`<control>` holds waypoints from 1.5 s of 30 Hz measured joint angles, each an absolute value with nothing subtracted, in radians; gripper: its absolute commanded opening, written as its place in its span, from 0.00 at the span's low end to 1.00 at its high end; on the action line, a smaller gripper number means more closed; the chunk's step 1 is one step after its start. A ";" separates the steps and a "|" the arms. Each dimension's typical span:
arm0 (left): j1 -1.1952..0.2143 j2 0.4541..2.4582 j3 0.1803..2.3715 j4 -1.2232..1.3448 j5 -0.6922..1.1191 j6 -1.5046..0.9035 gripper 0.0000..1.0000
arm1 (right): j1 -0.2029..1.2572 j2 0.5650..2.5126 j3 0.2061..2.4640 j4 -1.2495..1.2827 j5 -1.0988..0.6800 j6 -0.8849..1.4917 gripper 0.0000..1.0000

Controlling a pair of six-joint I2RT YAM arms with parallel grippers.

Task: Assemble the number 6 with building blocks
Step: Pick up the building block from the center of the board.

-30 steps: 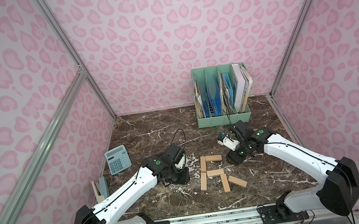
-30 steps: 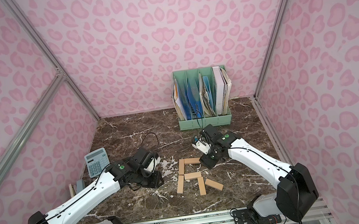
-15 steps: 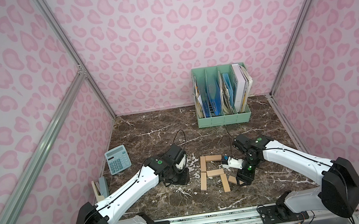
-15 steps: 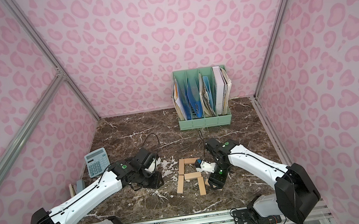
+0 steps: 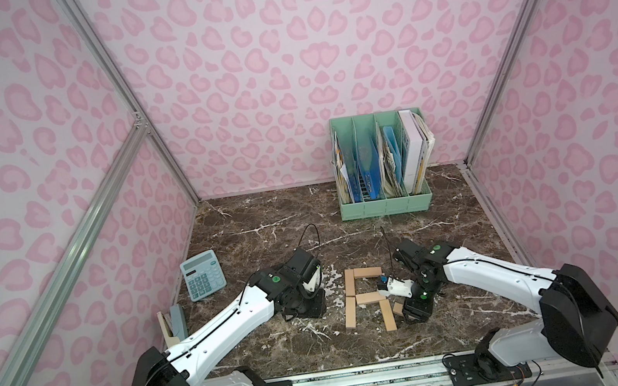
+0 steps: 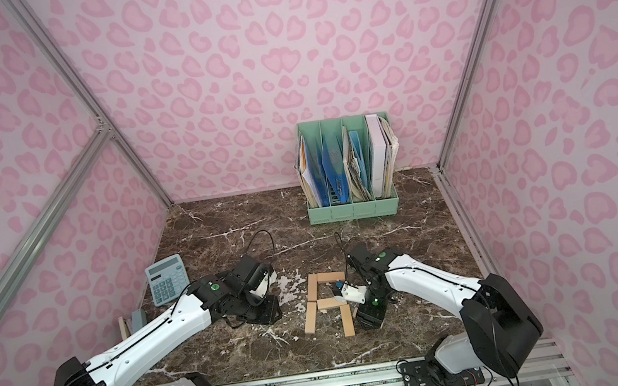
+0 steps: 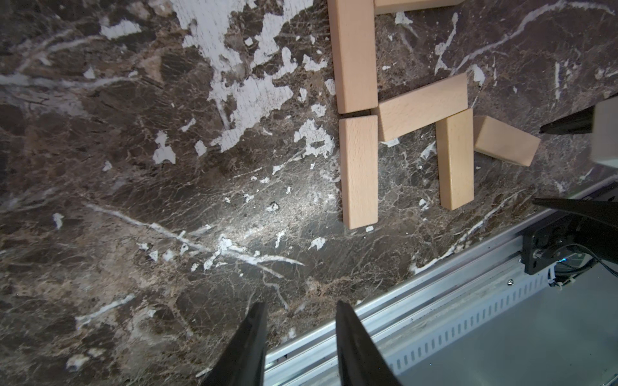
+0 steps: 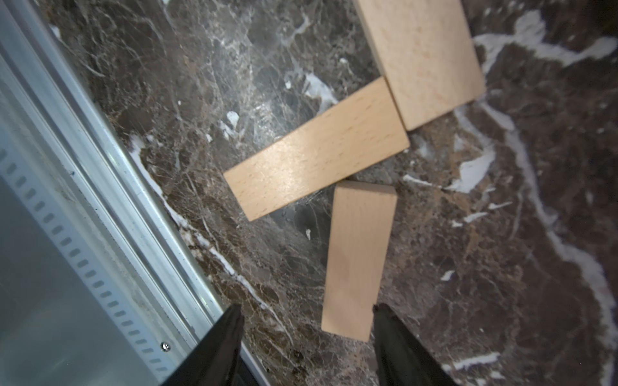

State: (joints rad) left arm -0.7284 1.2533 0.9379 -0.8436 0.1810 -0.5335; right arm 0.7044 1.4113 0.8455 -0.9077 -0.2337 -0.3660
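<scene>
Five pale building blocks lie flat in both top views as part of the number 6: a left column of two (image 5: 350,296) (image 6: 312,302), a top bar (image 5: 367,272), a middle bar (image 5: 370,298) and a lower right upright (image 5: 388,314) (image 6: 347,320). A sixth, loose block (image 8: 357,260) (image 7: 506,140) lies askew by that upright. My right gripper (image 5: 416,309) (image 8: 306,310) points down over it, open, the block's near end between the fingers. My left gripper (image 5: 306,308) (image 7: 301,305) rests left of the blocks, open a little and holding nothing.
A green file organizer (image 5: 386,204) with papers stands at the back right. A blue calculator (image 5: 203,275) and a stapler (image 5: 172,325) sit by the left wall. The metal rail (image 5: 364,377) runs along the table's front edge, close to the blocks.
My right arm swung from right of the top bar to the blocks' front right and came down over the loose block, its jaws narrowing slightly. The left arm has barely moved.
</scene>
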 measured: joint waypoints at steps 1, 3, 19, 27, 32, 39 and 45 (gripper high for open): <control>-0.728 1.253 0.938 -0.842 0.181 -0.537 0.39 | 0.710 1.419 0.845 -0.902 -0.219 -0.366 0.65; -0.728 1.253 0.936 -0.838 0.181 -0.544 0.39 | 0.720 1.432 0.842 -0.889 -0.186 -0.347 0.65; -0.728 1.248 0.912 -0.819 0.182 -0.547 0.39 | 0.729 1.488 0.837 -0.847 -0.052 -0.334 0.65; -0.728 1.250 0.918 -0.823 0.182 -0.543 0.39 | 0.729 1.480 0.813 -0.839 -0.035 -0.337 0.65; -0.728 1.250 0.914 -0.822 0.182 -0.544 0.39 | 0.740 1.492 0.825 -0.839 -0.036 -0.338 0.64; -0.728 1.250 0.914 -0.820 0.182 -0.544 0.39 | 0.760 1.538 0.852 -0.841 -0.049 -0.337 0.62; -0.728 1.244 0.911 -0.820 0.181 -0.545 0.38 | 0.764 1.552 0.852 -0.845 -0.054 -0.337 0.55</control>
